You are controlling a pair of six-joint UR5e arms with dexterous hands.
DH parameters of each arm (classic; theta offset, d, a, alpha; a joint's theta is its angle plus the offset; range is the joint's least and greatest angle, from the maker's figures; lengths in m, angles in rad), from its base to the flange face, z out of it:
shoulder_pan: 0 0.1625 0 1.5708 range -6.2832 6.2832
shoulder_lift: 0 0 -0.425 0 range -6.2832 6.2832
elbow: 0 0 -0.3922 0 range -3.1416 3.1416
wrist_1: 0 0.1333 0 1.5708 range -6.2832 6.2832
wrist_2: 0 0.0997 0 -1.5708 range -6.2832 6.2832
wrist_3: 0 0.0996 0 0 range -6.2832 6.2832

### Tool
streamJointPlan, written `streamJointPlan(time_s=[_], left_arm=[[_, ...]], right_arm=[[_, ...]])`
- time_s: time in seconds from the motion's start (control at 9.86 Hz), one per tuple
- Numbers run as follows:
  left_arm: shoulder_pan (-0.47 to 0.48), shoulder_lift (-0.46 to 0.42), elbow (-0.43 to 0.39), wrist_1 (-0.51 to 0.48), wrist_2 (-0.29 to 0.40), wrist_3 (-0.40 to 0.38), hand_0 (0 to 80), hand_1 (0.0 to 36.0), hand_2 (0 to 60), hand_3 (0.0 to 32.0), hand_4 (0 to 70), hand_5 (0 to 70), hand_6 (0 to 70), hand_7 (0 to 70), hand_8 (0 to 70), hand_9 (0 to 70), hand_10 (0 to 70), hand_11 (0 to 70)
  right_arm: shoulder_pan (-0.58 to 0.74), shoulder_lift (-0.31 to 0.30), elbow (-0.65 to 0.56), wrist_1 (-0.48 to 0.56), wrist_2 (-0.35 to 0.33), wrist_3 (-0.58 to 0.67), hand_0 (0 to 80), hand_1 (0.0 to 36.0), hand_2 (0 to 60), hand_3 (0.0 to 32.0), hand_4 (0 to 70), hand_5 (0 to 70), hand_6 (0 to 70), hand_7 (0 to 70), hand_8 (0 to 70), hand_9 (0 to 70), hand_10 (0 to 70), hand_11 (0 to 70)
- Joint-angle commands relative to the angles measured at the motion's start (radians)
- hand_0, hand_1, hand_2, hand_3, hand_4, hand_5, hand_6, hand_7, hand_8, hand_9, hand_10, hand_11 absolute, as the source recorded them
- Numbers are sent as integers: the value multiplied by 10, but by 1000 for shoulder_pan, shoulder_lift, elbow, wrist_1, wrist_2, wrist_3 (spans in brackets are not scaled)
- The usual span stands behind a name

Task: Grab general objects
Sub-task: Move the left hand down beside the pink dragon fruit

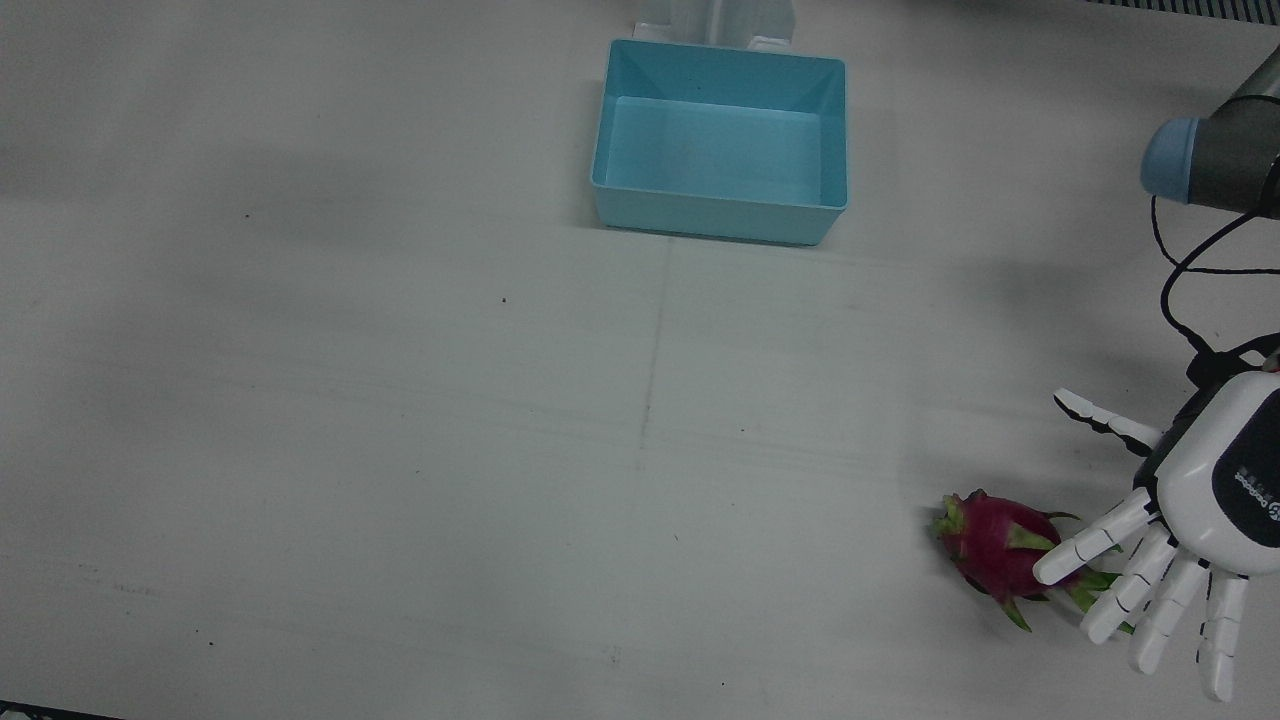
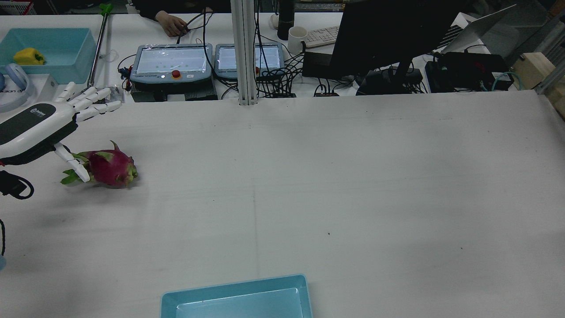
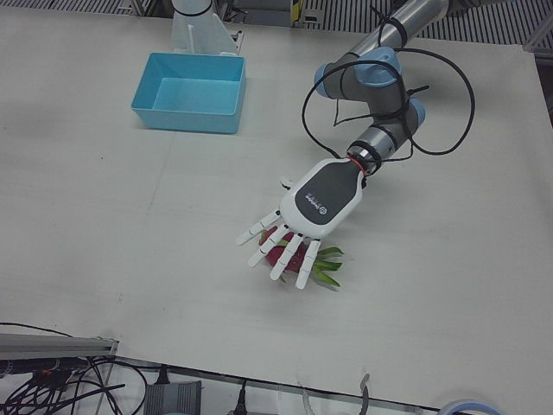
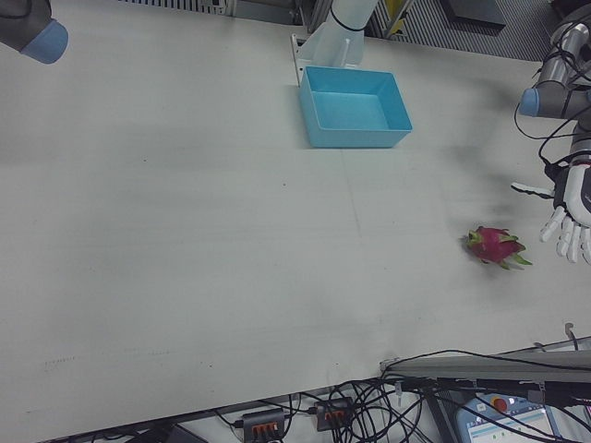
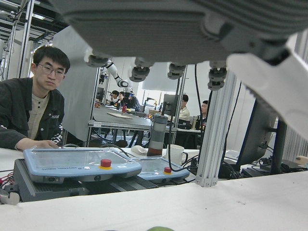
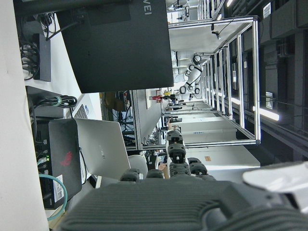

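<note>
The white table (image 1: 400,450) carries little: an open light-blue plastic bin (image 1: 720,140) sits at twelve o'clock in the front view, just before the arm pedestals, well apart from everything else. Beyond the far table edge in the rear view stand two grey teach pendants (image 2: 173,62), a dark monitor (image 2: 393,35) and a white mug (image 2: 296,39).

The magenta dragon fruit with green scales (image 1: 1000,548) lies on the table at about four o'clock in the front view, nothing around it but the white-and-black left hand (image 1: 1190,510). That hand hovers over the fruit's leafy end, fingers (image 3: 285,258) splayed wide, holding nothing; whether any fingertip touches the fruit I cannot tell.

The right hand (image 6: 192,202) shows only in its own camera, too partially to judge.
</note>
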Motion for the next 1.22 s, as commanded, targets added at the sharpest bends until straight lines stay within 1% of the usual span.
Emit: streamJointPlan(time_s=[0.0,0.1,0.2,0.41,0.61,0.71,1.01,1.12], left_arm=[[39,-39,75,-5,-28,110,448,51,0,302,0,50,0,45,108,0,0,0],[39,-39,120,-43,-27,121,440,48,0,308,0,42,0,40,107,0,0,0],[39,-34,143,-63,-27,131,435,41,0,320,0,24,0,19,95,0,0,0],[38,-28,155,-69,-27,139,433,43,0,320,0,18,0,7,93,0,0,0],[39,-25,181,-89,-27,180,418,36,0,320,0,14,0,7,97,0,0,0],[41,-26,194,-100,-28,181,415,35,0,320,0,19,0,9,98,0,0,0],[41,-33,197,-106,-33,188,409,32,0,320,0,30,0,14,100,0,0,0],[41,-31,200,-109,-53,203,417,38,0,320,0,29,0,16,101,0,0,0]], right_arm=[[0,0,0,0,0,0,0,0,0,0,0,0,0,0,0,0,0,0],[0,0,0,0,0,0,0,0,0,0,0,0,0,0,0,0,0,0],[-1,0,0,0,0,0,0,0,0,0,0,0,0,0,0,0,0,0],[0,0,0,0,0,0,0,0,0,0,0,0,0,0,0,0,0,0],[0,0,0,0,0,0,0,0,0,0,0,0,0,0,0,0,0,0],[0,0,0,0,0,0,0,0,0,0,0,0,0,0,0,0,0,0],[0,0,0,0,0,0,0,0,0,0,0,0,0,0,0,0,0,0],[0,0,0,0,0,0,0,0,0,0,0,0,0,0,0,0,0,0]])
